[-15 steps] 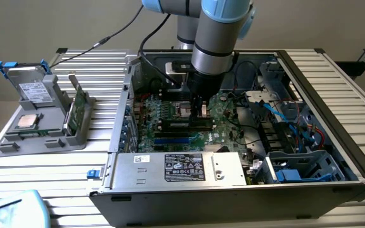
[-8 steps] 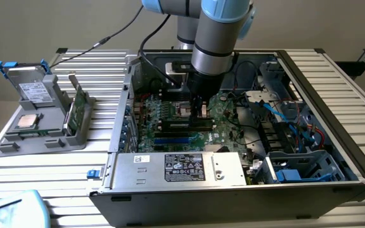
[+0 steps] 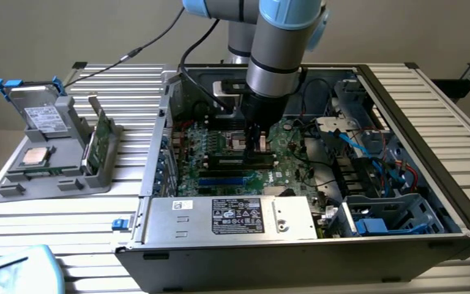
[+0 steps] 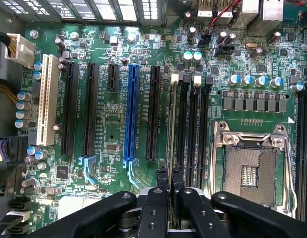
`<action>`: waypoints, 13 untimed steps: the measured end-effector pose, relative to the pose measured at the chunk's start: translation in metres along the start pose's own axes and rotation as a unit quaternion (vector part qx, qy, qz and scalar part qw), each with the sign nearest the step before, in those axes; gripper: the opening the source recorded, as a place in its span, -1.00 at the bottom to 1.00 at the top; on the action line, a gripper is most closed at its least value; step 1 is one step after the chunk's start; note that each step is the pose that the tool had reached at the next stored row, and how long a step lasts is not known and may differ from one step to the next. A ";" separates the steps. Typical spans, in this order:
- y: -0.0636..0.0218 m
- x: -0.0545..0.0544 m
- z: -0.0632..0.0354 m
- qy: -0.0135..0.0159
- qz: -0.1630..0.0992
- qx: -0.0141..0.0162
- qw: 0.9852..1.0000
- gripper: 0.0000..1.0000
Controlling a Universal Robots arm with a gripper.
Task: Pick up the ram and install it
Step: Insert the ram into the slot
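My gripper (image 3: 258, 147) reaches down into the open computer case, low over the green motherboard (image 3: 288, 150). In the wrist view the two black fingers (image 4: 163, 174) of the gripper (image 4: 170, 174) are shut on the ram (image 4: 171, 124), which shows edge-on as a thin upright strip. It runs parallel to the black memory slots (image 4: 193, 129) and stands at the outermost one, beside the white end clips (image 4: 176, 77). Whether it is seated in a slot I cannot tell.
An empty processor socket (image 4: 250, 168) lies beside the memory slots, with black, blue (image 4: 131, 114) and white (image 4: 46, 106) expansion slots on the other side. The power supply (image 3: 235, 217) and case walls hem in the board. A grey holder (image 3: 55, 177) at the exterior view's left carries another green board (image 3: 96, 141).
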State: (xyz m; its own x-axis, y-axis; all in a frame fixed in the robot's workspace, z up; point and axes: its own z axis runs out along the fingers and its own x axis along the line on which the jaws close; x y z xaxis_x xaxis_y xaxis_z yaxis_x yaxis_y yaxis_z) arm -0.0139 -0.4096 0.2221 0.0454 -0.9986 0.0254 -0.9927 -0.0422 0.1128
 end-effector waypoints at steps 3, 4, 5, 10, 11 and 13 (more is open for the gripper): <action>0.0000 0.000 -0.0007 0.000 0.000 0.000 1.000 -0.73; 0.0000 0.000 -0.0008 0.000 0.000 0.000 1.000 -0.73; 0.0001 0.000 -0.0008 0.000 0.000 0.000 1.000 -0.73; 0.0001 0.000 -0.0008 0.000 0.000 0.000 1.000 -0.73; 0.0001 0.000 -0.0009 0.000 0.000 0.000 1.000 -0.73; 0.0001 0.000 -0.0009 0.000 0.000 0.000 1.000 -0.73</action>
State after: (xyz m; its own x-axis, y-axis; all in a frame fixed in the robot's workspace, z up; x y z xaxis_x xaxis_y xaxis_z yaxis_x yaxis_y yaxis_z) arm -0.0139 -0.4094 0.2230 0.0455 -0.9986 0.0255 -0.9927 -0.0424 0.1129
